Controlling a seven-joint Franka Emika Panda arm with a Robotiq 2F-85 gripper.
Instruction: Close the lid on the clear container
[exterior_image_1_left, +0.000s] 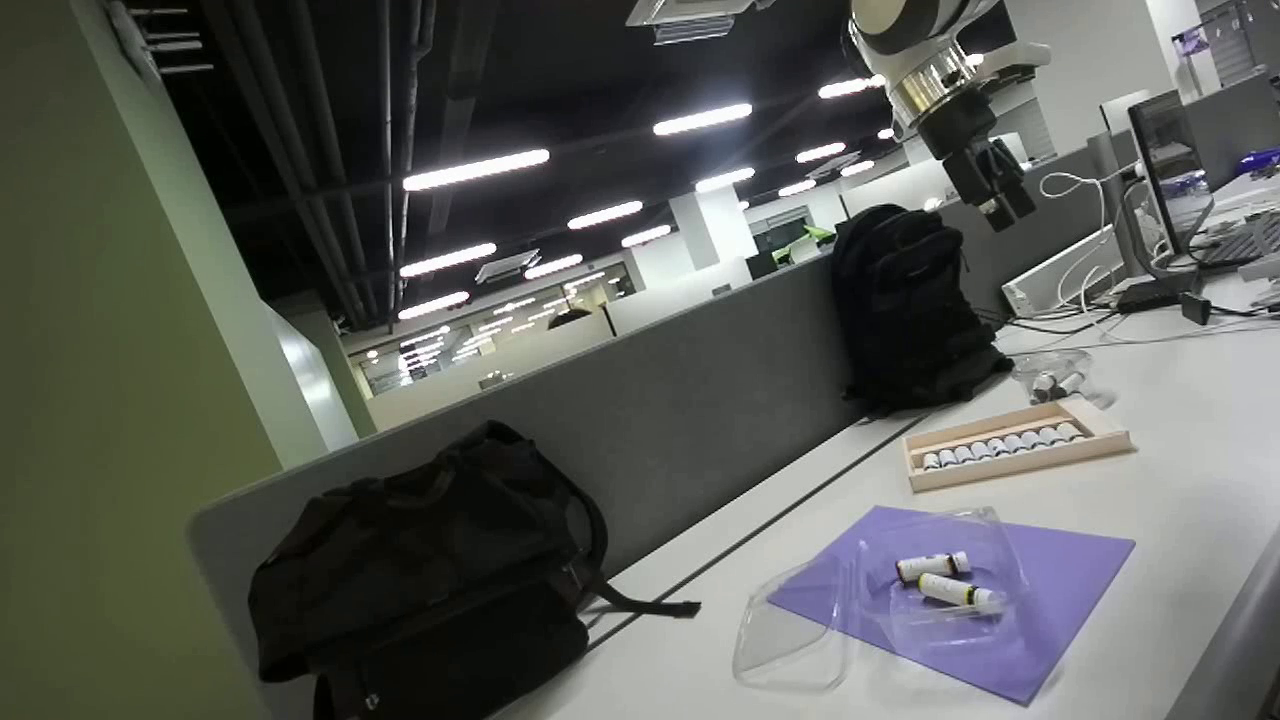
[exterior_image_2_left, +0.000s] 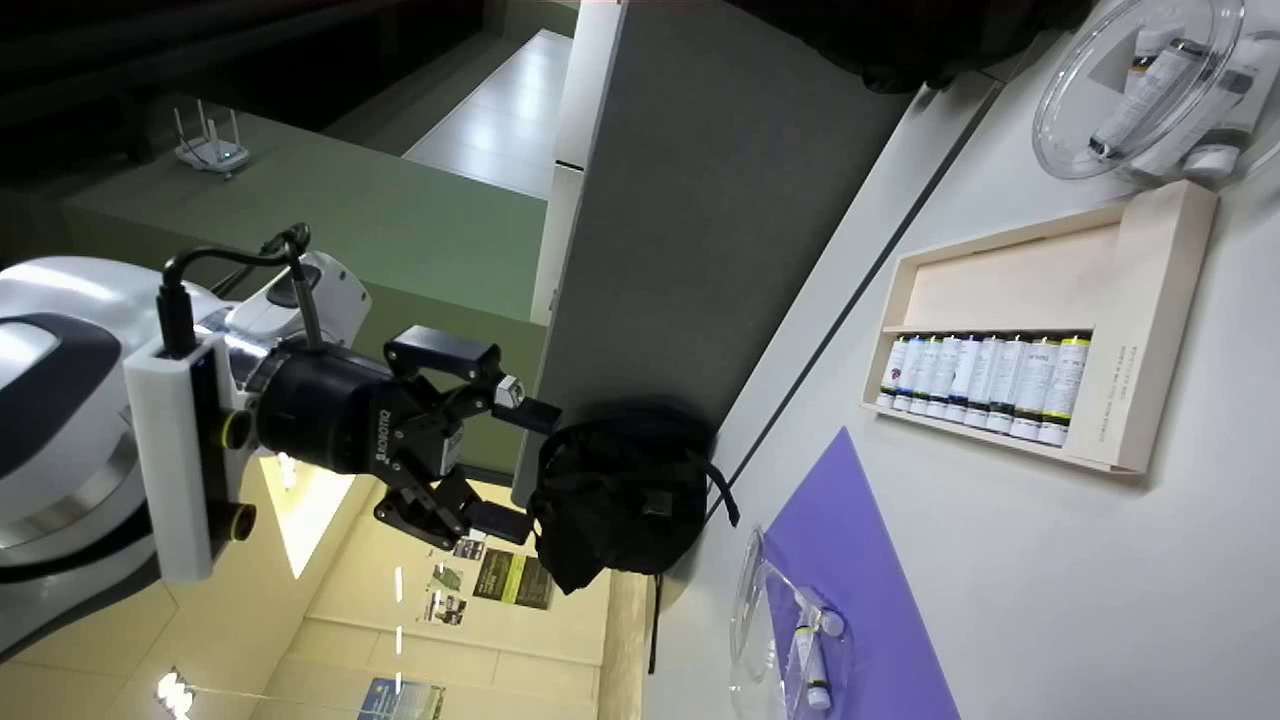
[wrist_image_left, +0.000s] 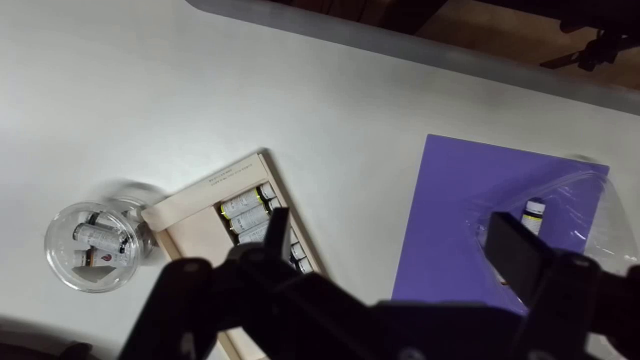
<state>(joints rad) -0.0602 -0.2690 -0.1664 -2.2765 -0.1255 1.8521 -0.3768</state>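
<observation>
The clear container (exterior_image_1_left: 1008, 570) is a low see-through box on a purple sheet, with two small white vials (exterior_image_1_left: 930, 567) in it. Its transparent lid (exterior_image_1_left: 795, 630) lies open beside it, meeting it along one edge and reaching past the sheet onto the desk. An exterior view also shows the container (exterior_image_2_left: 840, 660) and the lid (exterior_image_2_left: 748, 600) low down. In the wrist view the container (wrist_image_left: 565, 195) is at the right, partly behind a finger; I cannot tell the lid from it there. My gripper (wrist_image_left: 389, 230) is open and empty, high above the desk; it also shows in both exterior views (exterior_image_1_left: 1008, 205) (exterior_image_2_left: 528, 470).
The purple sheet (exterior_image_1_left: 1075, 580) lies under the container. A beige wooden tray (exterior_image_1_left: 1115, 440) with a row of vials stands beside it, and a round clear tub (wrist_image_left: 92, 280) with vials beyond. Two black backpacks (exterior_image_1_left: 430, 560) (exterior_image_1_left: 905, 310) stand by the grey partition (exterior_image_1_left: 720, 390).
</observation>
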